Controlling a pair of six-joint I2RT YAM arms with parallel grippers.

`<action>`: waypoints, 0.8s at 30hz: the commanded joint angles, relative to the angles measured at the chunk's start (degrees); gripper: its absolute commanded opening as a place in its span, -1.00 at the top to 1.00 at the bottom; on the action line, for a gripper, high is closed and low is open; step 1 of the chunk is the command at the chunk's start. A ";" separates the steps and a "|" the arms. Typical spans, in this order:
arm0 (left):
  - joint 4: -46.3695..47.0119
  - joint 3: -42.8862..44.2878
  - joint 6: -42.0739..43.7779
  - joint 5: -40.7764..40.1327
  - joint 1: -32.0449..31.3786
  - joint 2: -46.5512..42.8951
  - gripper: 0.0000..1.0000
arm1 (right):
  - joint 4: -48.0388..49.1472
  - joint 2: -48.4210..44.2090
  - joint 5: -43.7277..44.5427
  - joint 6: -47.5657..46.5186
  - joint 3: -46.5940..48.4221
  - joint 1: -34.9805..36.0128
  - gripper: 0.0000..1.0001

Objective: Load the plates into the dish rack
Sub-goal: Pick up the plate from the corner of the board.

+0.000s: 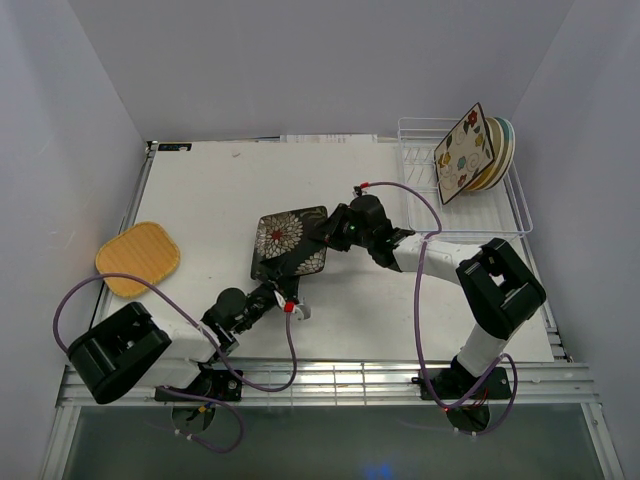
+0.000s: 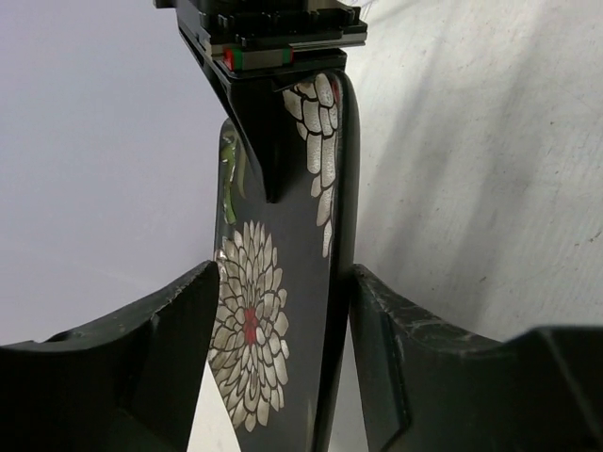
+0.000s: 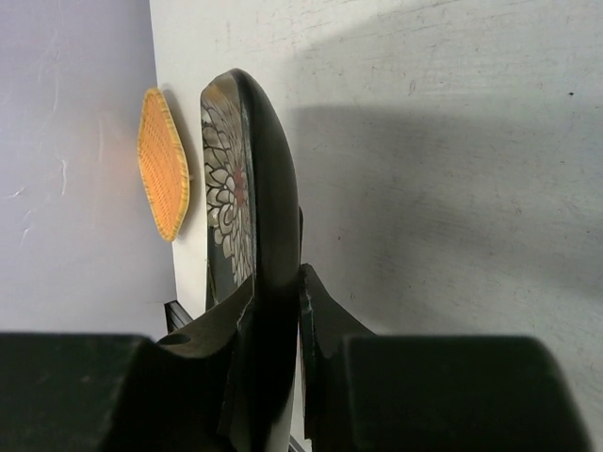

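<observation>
The black floral plate (image 1: 290,240) is held above the middle of the table, between both grippers. My right gripper (image 1: 335,232) is shut on its far right rim; the right wrist view shows the fingers (image 3: 276,292) pinching the rim of the plate (image 3: 250,188). My left gripper (image 1: 283,292) is at its near edge, and its fingers stand open around the plate (image 2: 283,311). The orange-yellow square plate (image 1: 138,258) lies flat at the left table edge, and it also shows in the right wrist view (image 3: 162,174). The white wire dish rack (image 1: 415,170) stands at the back right.
In the rack the flowered cream plate (image 1: 463,152) stands upright, with several round plates (image 1: 503,150) stacked behind it. White walls close in the left, back and right. Purple cables loop from both arms near the table's front edge.
</observation>
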 commanded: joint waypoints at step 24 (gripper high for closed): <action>-32.10 8.97 -11.24 15.49 -0.63 -19.64 -0.96 | 5.60 -6.68 9.23 -0.25 -4.49 -0.37 0.84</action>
